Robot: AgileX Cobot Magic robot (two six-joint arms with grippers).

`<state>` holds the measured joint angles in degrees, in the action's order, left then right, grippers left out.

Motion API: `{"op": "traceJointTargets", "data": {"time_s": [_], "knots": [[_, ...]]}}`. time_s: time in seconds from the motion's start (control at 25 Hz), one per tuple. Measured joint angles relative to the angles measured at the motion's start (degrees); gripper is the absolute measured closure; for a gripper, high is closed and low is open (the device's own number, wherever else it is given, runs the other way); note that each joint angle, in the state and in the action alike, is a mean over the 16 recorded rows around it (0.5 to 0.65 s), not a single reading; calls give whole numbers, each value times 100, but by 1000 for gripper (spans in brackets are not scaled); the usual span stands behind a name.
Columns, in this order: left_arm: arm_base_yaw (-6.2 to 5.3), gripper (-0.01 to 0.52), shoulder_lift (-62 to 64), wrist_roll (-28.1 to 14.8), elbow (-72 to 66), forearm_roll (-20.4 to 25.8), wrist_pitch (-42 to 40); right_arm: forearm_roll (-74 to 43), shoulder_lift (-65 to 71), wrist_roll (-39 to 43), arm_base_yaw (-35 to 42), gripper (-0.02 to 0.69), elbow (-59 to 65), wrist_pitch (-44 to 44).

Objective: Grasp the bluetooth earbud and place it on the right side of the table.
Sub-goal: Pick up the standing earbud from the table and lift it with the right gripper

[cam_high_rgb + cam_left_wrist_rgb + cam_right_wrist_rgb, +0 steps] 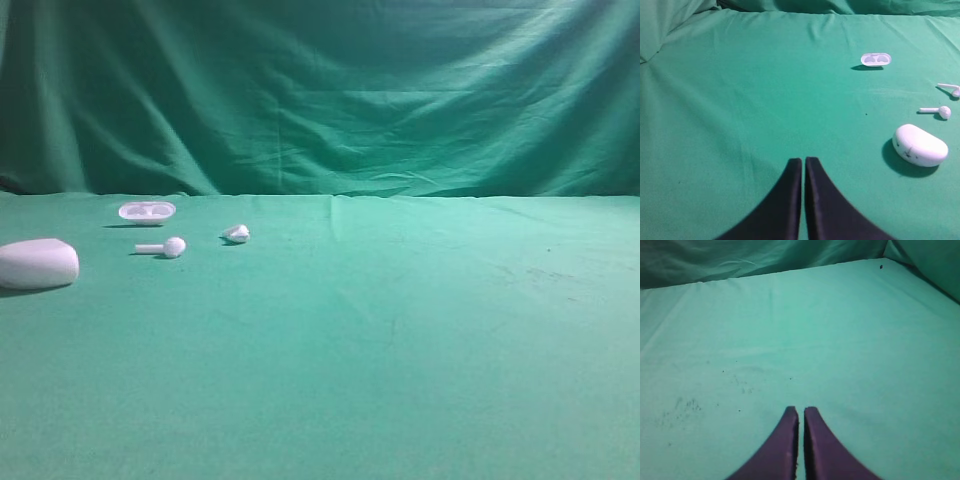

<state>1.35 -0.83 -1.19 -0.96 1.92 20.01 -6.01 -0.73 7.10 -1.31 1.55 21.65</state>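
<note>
The bluetooth earbud [236, 233], a small white rounded lump with a greyish tip, lies on the green table [400, 330] left of centre. The left wrist view catches it at the right frame edge [951, 90]. Neither gripper shows in the exterior high view. My left gripper [803, 161] hovers over bare cloth, shut with nothing between its dark fingers, well short and left of the earbud. My right gripper [801, 410] is shut and empty too, above bare cloth [805, 330]; no earbud appears in its view.
A white stemmed earbud [162, 247] [939, 111] lies left of the target. A flat oval case tray [147, 211] [875, 59] sits behind it. A rounded white case [38, 263] [920, 145] rests at the far left. A green backdrop [320, 90] hangs behind.
</note>
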Motion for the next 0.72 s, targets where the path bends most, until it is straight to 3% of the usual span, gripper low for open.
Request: {"op": "traceJointTargets", "data": {"time_s": [0.72], "knots": [[0, 514, 0, 0, 0, 0, 0, 71, 0, 56, 0, 665, 1, -205]]}}
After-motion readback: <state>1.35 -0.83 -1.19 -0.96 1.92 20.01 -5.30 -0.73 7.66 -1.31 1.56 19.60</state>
